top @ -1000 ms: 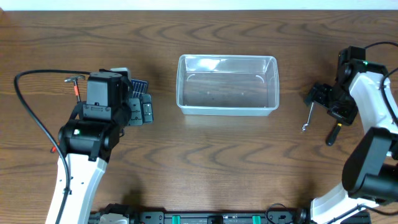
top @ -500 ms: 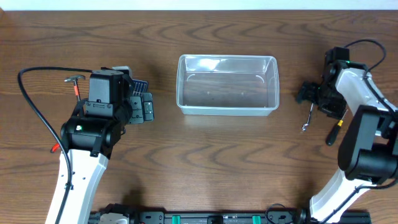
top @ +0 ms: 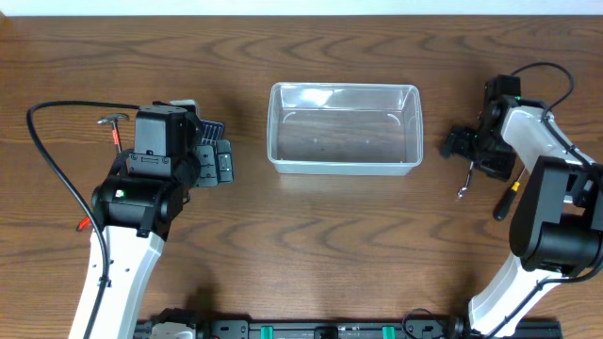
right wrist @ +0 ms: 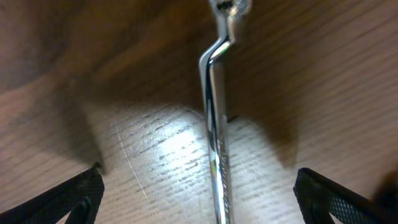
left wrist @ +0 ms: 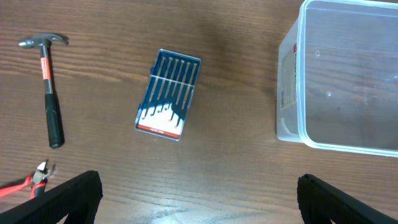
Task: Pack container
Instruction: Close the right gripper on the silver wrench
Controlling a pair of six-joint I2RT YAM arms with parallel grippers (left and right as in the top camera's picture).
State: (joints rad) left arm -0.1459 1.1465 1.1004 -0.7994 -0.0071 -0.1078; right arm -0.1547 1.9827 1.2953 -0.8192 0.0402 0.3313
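Note:
The clear plastic container (top: pixel 344 162) stands empty at the table's middle; its left end also shows in the left wrist view (left wrist: pixel 292 81). My left gripper (top: pixel 213 166) is open and empty, high above the table near a blue screwdriver case (left wrist: pixel 169 94), as the left wrist view (left wrist: pixel 199 202) shows. My right gripper (top: pixel 468 149) is open, low over a thin metal wrench (top: pixel 465 180). In the right wrist view the wrench (right wrist: pixel 217 124) lies on the wood between the spread fingers (right wrist: pixel 202 199), untouched.
A hammer (left wrist: pixel 50 87) and red-handled pliers (left wrist: pixel 28 185) lie left of the blue case (top: pixel 209 128). A black-handled screwdriver (top: pixel 506 201) lies right of the wrench. A black cable (top: pixel 42 165) loops by the left arm.
My right gripper has moved left, toward the container's right end, and now sits over the wrench's upper end. The left arm has barely moved.

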